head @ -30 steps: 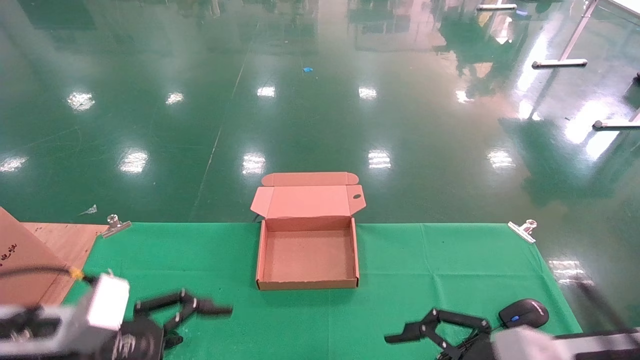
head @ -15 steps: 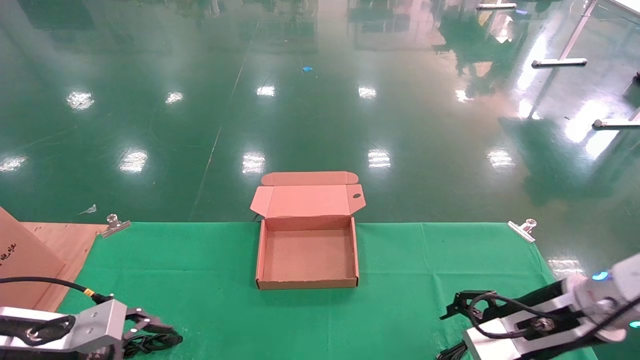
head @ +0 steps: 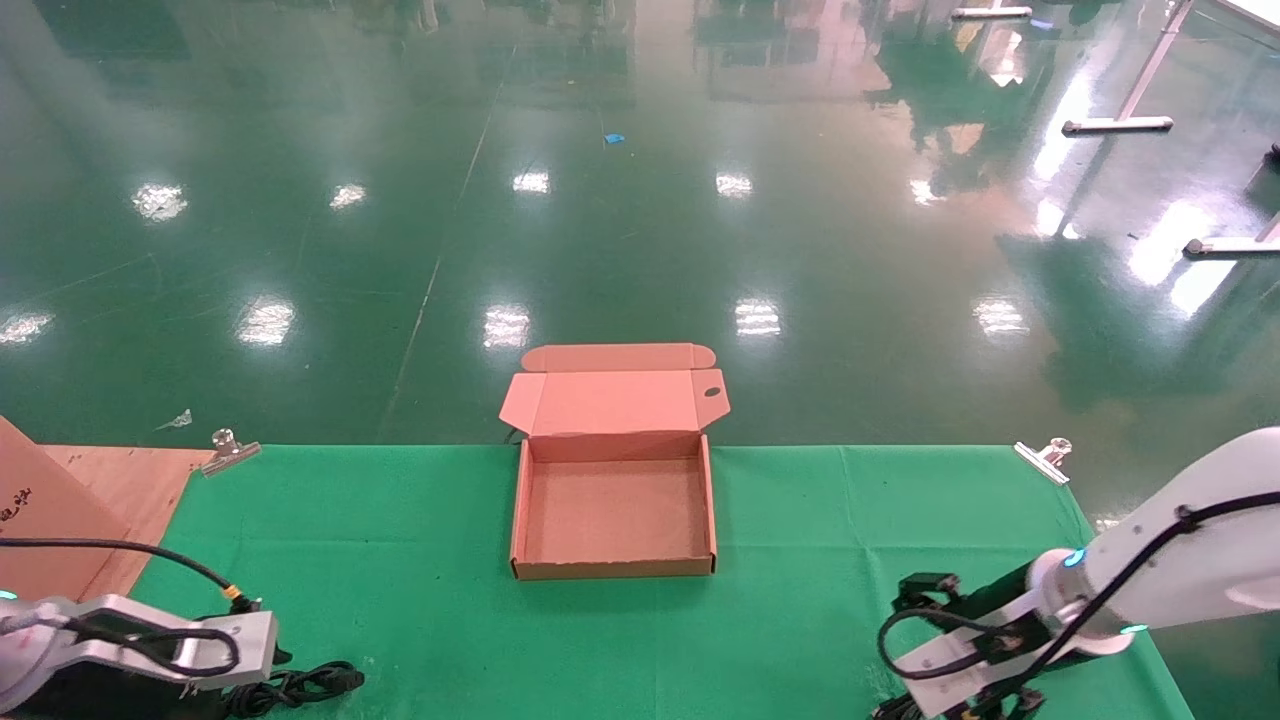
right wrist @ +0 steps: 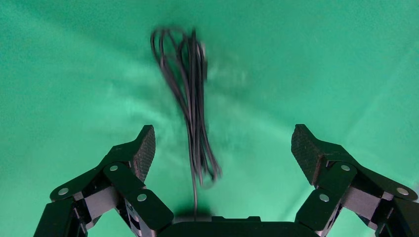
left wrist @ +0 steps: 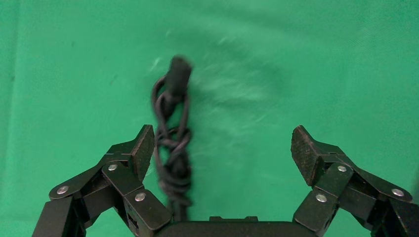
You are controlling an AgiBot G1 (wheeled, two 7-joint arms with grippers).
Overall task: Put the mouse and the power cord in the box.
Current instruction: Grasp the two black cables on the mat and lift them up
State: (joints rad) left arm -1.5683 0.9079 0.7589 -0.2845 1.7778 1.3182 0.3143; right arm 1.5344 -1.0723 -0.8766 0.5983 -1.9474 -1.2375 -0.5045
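Black power cord (left wrist: 173, 143) btwn spread left tool (left wrist: 221, 148); right tool (right wrist: 222, 148) spread over mouse cable (right wrist: 190, 98).

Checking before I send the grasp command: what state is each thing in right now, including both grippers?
Brown cardboard mailer box: lid open, nothing inside.
Thick black looped power cord: lying on the green cloth, not gripped.
Small black mouse: body hidden; its thin black bundled cable lies on the cloth.
Left gripper: open, above the power cord.
Right gripper: open, above the cable.
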